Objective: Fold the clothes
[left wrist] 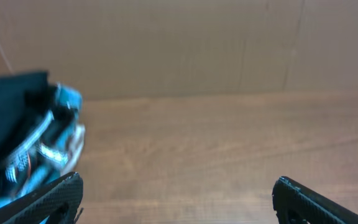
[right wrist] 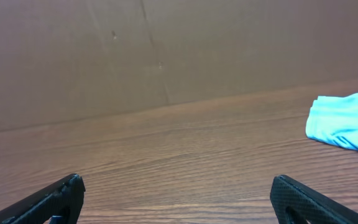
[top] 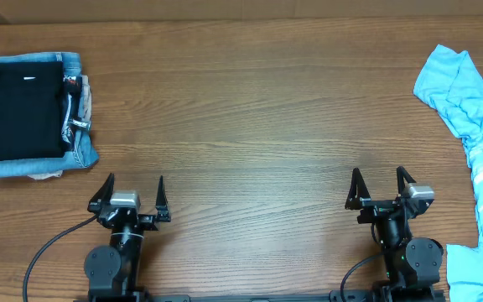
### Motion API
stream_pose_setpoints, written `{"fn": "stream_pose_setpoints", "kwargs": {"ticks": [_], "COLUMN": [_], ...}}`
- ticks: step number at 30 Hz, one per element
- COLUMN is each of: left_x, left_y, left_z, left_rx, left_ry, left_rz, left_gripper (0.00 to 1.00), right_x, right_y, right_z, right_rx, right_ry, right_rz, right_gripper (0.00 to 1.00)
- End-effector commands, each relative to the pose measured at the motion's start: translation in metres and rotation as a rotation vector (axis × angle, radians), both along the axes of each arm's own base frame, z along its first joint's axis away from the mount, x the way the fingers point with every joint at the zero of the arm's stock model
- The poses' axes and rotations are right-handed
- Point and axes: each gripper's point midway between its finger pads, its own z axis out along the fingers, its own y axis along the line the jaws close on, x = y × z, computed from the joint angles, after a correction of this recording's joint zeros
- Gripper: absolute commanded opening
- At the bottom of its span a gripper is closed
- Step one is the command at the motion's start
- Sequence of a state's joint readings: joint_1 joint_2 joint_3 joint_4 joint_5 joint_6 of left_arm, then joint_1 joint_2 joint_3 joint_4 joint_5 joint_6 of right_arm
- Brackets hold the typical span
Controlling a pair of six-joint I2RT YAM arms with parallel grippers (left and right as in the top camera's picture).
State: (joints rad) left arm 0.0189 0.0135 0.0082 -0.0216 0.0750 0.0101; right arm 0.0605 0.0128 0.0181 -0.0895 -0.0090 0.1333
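The light sky-blue T-shirt (top: 475,143) lies crumpled along the table's right edge, running from the far right down to the near right corner; its lettering is hidden. One end of it shows at the right of the right wrist view (right wrist: 344,123). My right gripper (top: 381,178) is open and empty near the front edge, left of the shirt and apart from it; in the right wrist view (right wrist: 178,186) only bare wood lies between its fingers. My left gripper (top: 135,186) is open and empty at the front left, and also shows in the left wrist view (left wrist: 178,186).
A folded black garment (top: 19,113) lies on a folded denim-blue garment (top: 78,153) at the far left of the wooden table (top: 241,109); this stack shows blurred in the left wrist view (left wrist: 23,143). A brown cardboard wall (right wrist: 166,50) stands behind the table.
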Motion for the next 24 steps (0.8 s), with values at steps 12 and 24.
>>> {"fn": "stream_pose_setpoints", "kwargs": {"ticks": [12, 24], "left_x": [-0.005, -0.035], "left_y": [-0.007, -0.007], "left_z": [0.003, 0.059], "left_rx": [-0.185, -0.173], "left_ry": [0.059, 0.243], "left_rz": [-0.031, -0.012], "left_gripper": [1.00, 1.00], "right_x": [-0.011, -0.025], "right_y": [-0.019, -0.038], "right_z": [0.018, 0.046], "right_rx": [0.050, 0.140], "right_ry": [0.060, 0.400], "right_rz": [-0.108, -0.258], "right_gripper": [1.00, 1.00]}}
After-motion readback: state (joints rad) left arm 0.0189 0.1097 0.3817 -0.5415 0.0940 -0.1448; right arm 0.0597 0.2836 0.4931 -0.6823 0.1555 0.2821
